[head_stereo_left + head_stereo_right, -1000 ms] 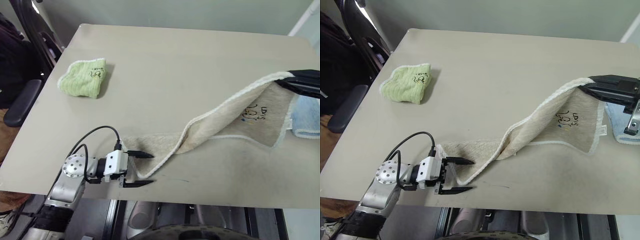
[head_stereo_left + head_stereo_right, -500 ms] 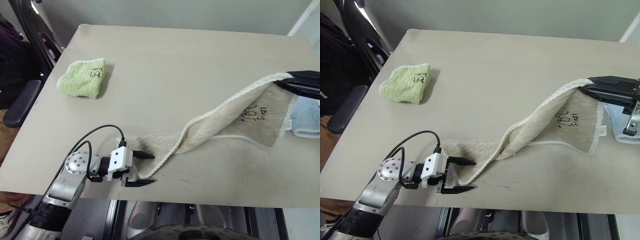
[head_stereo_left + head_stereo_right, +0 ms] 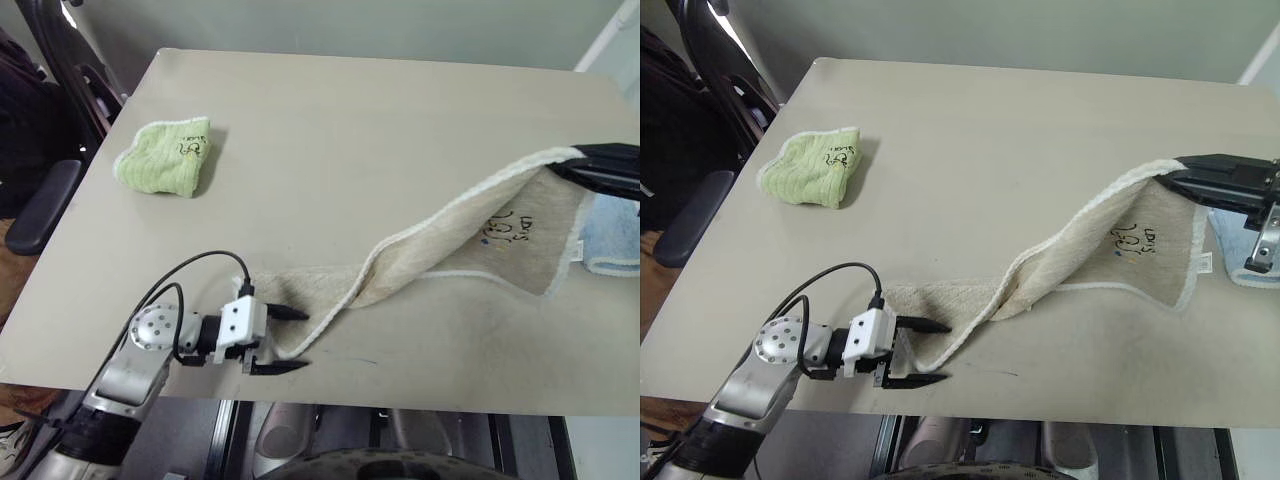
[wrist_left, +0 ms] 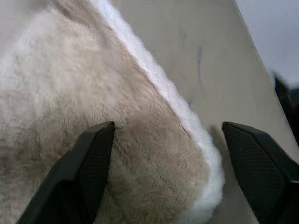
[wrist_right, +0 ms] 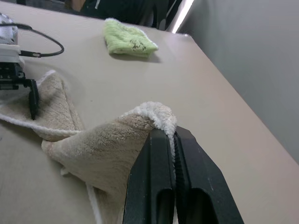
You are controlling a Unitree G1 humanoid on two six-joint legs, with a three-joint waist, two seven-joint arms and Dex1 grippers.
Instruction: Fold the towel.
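Note:
The towel (image 3: 480,225) is a long beige cloth with white edging and a dark logo, stretched across the table (image 3: 350,110) from near left to right. My right gripper (image 3: 1172,172) is shut on its far corner and holds that end lifted above the table; the pinch is seen close up in the right wrist view (image 5: 166,134). The towel's other end lies flat near the front edge. My left gripper (image 3: 292,340) is open there, level with the table, one finger (image 4: 88,172) over the terry and the other beyond the white edge.
A folded lime-green towel (image 3: 165,157) lies at the table's far left. A light-blue towel (image 3: 610,238) sits under the raised end at the right edge. A black chair arm (image 3: 45,205) stands beside the table's left side. The table's front edge runs just on the near side of my left gripper.
My left gripper has turned slightly and its fingers have narrowed a little around the towel's near corner. The right gripper and the lifted end have stayed put.

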